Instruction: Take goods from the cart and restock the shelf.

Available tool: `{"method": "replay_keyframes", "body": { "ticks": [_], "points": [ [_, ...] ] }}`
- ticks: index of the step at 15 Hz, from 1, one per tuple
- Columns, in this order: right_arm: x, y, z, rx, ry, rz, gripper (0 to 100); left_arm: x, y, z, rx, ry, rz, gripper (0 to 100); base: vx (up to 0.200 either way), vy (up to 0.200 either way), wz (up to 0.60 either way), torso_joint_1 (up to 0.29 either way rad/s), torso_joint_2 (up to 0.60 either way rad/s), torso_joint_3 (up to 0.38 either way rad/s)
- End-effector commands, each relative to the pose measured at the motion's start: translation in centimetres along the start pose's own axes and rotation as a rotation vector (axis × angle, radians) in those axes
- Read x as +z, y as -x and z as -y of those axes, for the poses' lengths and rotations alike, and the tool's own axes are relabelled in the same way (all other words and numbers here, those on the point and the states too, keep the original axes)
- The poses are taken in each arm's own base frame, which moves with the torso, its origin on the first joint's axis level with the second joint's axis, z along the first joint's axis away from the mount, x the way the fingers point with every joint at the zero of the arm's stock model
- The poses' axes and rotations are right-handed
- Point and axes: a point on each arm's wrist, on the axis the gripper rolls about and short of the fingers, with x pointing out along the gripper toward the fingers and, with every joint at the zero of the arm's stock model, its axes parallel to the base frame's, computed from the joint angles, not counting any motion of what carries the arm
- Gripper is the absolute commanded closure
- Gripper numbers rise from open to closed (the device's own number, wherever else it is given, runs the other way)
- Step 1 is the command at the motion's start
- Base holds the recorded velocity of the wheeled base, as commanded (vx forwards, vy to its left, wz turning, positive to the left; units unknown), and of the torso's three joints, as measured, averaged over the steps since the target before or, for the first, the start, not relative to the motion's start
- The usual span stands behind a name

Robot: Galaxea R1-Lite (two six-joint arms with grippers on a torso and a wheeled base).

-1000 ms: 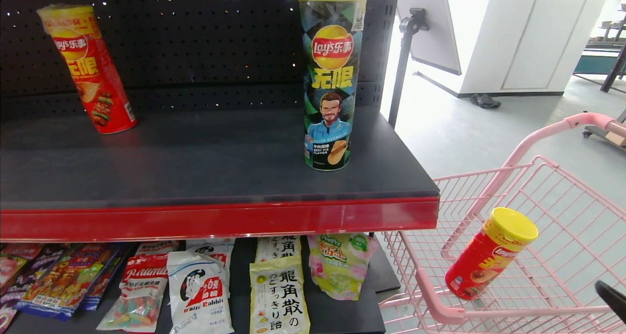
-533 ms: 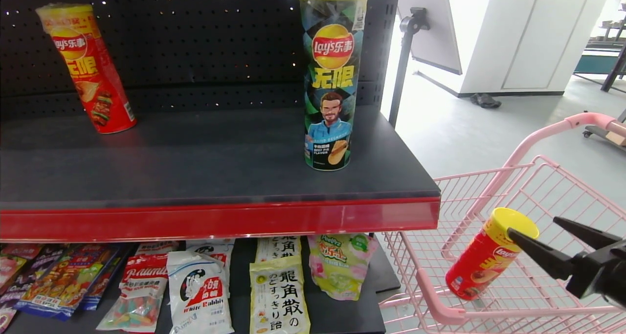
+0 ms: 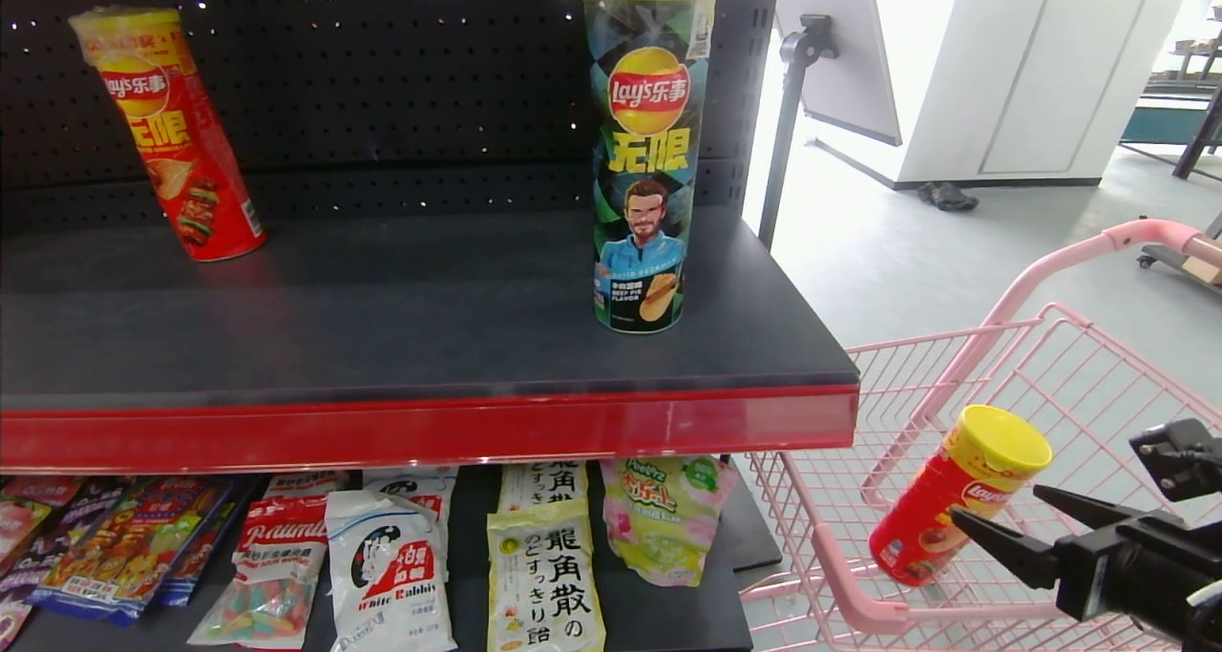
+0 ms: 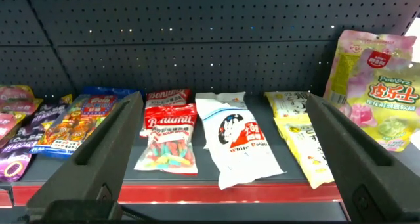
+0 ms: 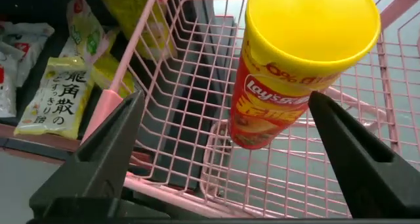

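Pink cart (image 3: 864, 616) holds a red can (image 3: 940, 511), apparently leaning, yellow lid (image 3: 1002, 438) uppermost.

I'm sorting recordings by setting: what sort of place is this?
Likely a shop aisle, perhaps a mock one: black pegboard-backed shelf with red edge, pink wire shopping cart, bagged sweets on the lower shelf.

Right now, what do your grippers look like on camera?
The right gripper is matte black: two long, flat fingers tapering to points from a blocky black housing. The left gripper has the same black wedge-shaped fingers. I see no markings on either.
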Motion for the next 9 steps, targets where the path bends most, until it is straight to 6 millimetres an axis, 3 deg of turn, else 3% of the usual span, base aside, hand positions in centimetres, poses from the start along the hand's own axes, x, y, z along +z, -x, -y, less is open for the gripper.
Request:
{"method": "replay_keyframes", "body": {
  "ticks": [1,6,9],
  "points": [
    [0.0,-1.9,0.5,0.002,-0.012,-0.051,0,0.0,0.0,0.0,0.001,0.000,-0.001,0,0.000,0.000,0.00,0.000,0.00,0.000],
    [0.6,-5.0,1.7,-0.008,-0.026,-0.081,0,0.0,0.0,0.0,0.001,0.000,-0.001,0,0.000,0.000,0.00,0.000,0.00,0.000],
    [0.6,-4.5,1.6,-0.011,-0.026,-0.076,0,0.0,0.0,0.0,0.001,0.000,-0.001,0,0.000,0.000,0.00,0.000,0.00,0.000]
  ]
}}
